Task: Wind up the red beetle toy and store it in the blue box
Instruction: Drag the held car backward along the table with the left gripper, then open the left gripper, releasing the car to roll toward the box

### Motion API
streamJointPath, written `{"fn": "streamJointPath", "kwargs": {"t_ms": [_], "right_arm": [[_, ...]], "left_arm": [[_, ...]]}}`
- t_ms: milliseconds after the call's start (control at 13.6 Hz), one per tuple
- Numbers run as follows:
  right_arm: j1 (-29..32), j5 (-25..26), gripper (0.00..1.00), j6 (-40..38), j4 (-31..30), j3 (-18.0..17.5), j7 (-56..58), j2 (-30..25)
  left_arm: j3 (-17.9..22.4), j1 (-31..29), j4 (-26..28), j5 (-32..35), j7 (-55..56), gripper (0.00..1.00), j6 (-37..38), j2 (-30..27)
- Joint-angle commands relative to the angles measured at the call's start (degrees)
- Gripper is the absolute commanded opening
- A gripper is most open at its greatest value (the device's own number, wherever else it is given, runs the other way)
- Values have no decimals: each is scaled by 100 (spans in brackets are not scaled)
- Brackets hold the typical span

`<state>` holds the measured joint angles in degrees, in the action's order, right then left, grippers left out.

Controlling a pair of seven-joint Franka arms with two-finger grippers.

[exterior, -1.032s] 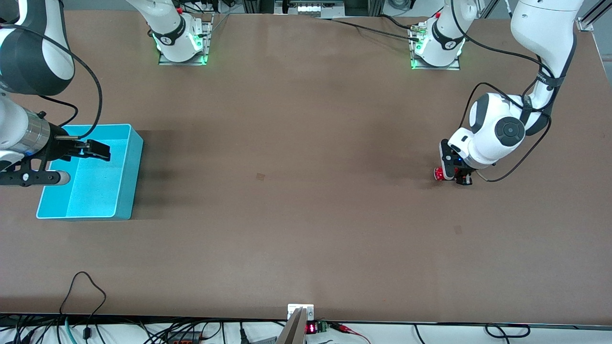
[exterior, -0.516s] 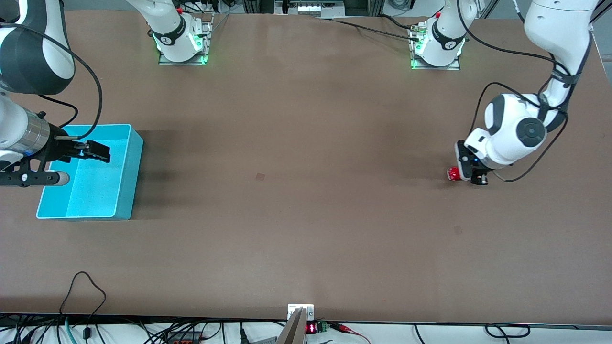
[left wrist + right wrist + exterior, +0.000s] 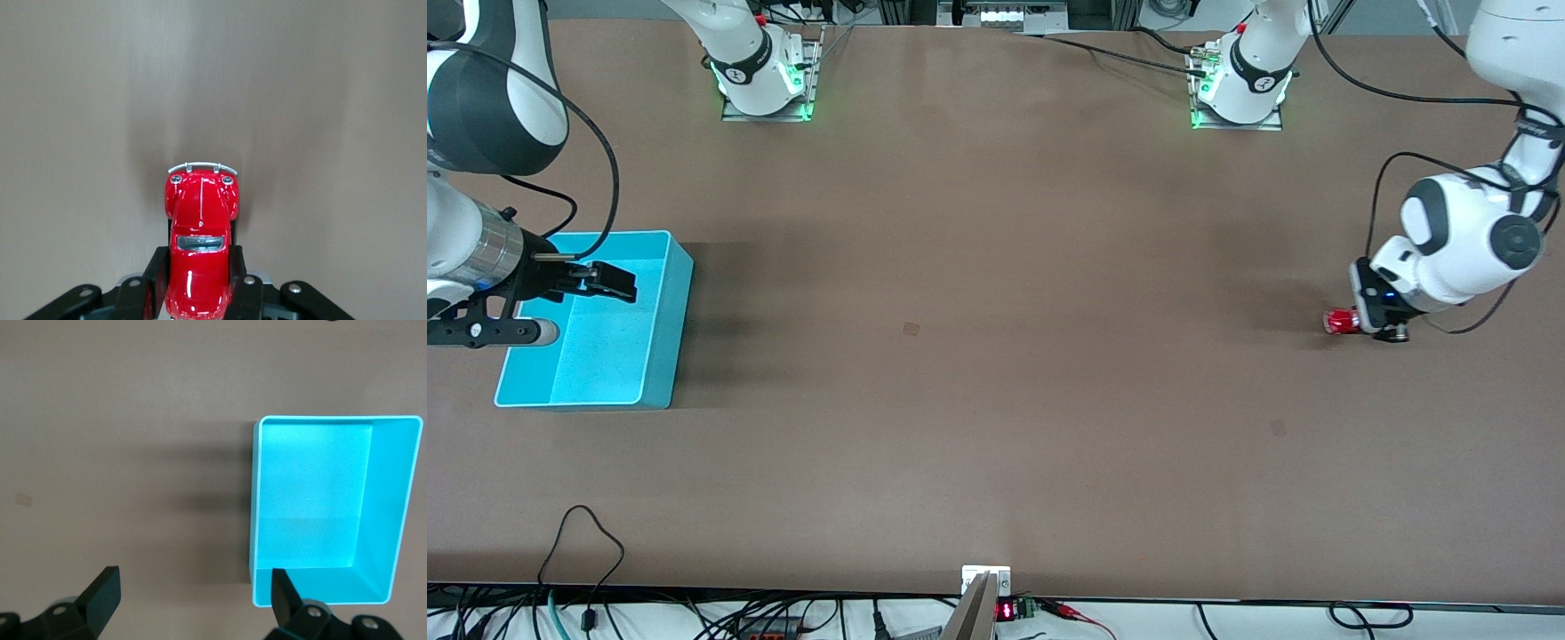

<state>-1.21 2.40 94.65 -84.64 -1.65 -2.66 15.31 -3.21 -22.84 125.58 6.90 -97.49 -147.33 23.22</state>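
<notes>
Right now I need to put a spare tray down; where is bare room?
The tabletop lies bare between the blue box and the red beetle toy. Crowded: the right gripper over the box, and the left gripper shut on the toy.

Both arms: glossy white shells, dark grey joint caps, black cables looped alongside. Bases glow green. Black two-finger left pincer [image 3: 1360,322]; black right pincer [image 3: 609,280].

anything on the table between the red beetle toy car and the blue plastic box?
Nothing but bare brown tabletop, per the front view. The small glossy red beetle toy car sits clamped in the left gripper; the cyan rectangular plastic box stands under the open right gripper.
</notes>
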Motion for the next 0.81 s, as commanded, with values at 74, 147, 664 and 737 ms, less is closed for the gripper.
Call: {"fn": "streamJointPath", "kwargs": {"t_ms": [74,147,664,737], "right_arm": [[-20,-81,100,-43,44,-11,-147,-37],[-11,-81,100,-43,36,-11,-147,-37],[-3,-81,100,-34,44,-11,-147,-37],[-2,-81,100,-34,44,-11,-147,-29]], "left_arm": [[-39,-441,-218,128,-139,30,283,359],[-48,-449,-262,128,-139,40,510,306],[-891,-117,-1578,40,-60,100,3111,-766],[-900,32,-1772,40,-68,100,3340,-801]]}}
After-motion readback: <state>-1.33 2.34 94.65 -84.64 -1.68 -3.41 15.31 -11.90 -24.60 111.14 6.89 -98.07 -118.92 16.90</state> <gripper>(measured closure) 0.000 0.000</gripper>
